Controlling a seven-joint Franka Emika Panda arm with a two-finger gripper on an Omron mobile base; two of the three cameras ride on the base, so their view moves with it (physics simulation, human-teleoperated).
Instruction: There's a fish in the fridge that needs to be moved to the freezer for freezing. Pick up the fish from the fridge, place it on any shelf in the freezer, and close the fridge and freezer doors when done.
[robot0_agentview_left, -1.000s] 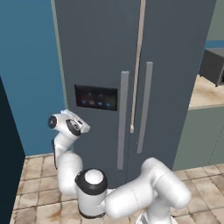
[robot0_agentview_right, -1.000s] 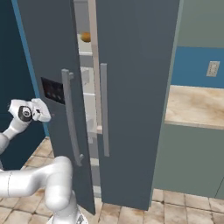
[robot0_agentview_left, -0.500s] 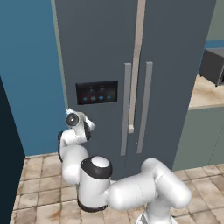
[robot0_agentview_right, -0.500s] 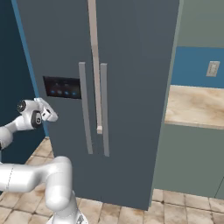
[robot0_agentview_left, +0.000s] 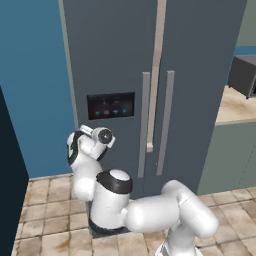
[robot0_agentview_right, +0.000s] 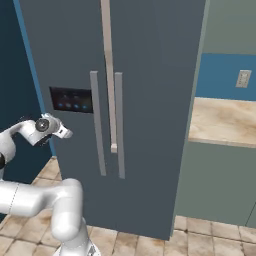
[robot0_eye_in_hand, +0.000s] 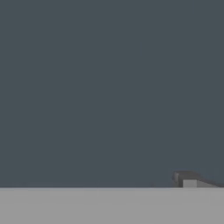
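Tall dark grey two-door unit stood shut, both doors flush. Freezer door (robot0_agentview_left: 107, 75) on the left carried the black control panel (robot0_agentview_left: 110, 105) with blue lights; fridge door (robot0_agentview_left: 200, 75) on the right was plain. Two vertical bar handles (robot0_agentview_left: 144, 122) sat side by side at the seam. Gripper (robot0_agentview_left: 104, 136) sat low by the freezer door, just under the panel, jaws spread wide, holding nothing. Fish was out of sight behind the closed doors.
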